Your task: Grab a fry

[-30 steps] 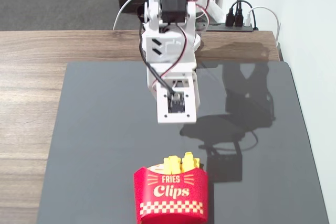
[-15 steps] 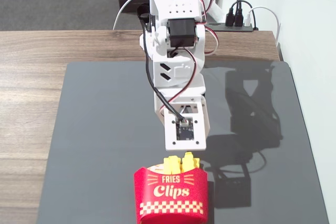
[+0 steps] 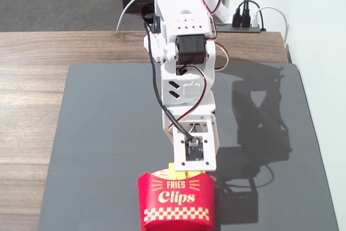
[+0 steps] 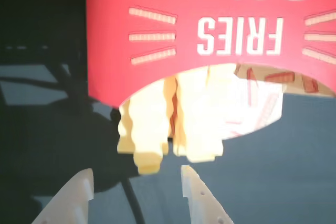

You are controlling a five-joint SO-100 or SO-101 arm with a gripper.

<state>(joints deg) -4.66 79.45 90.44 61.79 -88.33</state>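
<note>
**Fingers parted just short of the fries**

In the fixed view your white arm [image 3: 184,74] reaches from twelve o'clock down the middle of the dark grey mat [image 3: 97,133], which covers most of the wooden tabletop [image 3: 32,79]. The wrist end hangs directly over the mouth of the red "Fries Clips" carton [image 3: 175,201], which lies on its back at six o'clock on the mat. Yellow fry tips show above the carton's rim, just under the wrist housing, so from this side you cannot see the fingers themselves.

Look at the wrist view instead. The carton fills the upper part of the picture, its lettering upside down, and the fries spill out of its scooped mouth toward six o'clock. The fry [image 4: 143,129] with the crinkled edges sits at the left of the bunch and reaches lowest; the rest of the bunch is washed out by glare, so you can't count the sticks reliably. The gripper [image 4: 137,179] comes in from the bottom edge with its two white fingers [image 4: 79,190] apart, one at seven o'clock and one at five o'clock. The fry's lower end lies between them, slightly above their tips, and neither finger seems to touch it. Nothing is held.

At one o'clock, at the back edge of the tabletop, a power strip [image 3: 246,24] with plugged cables lies by the wall.
</note>
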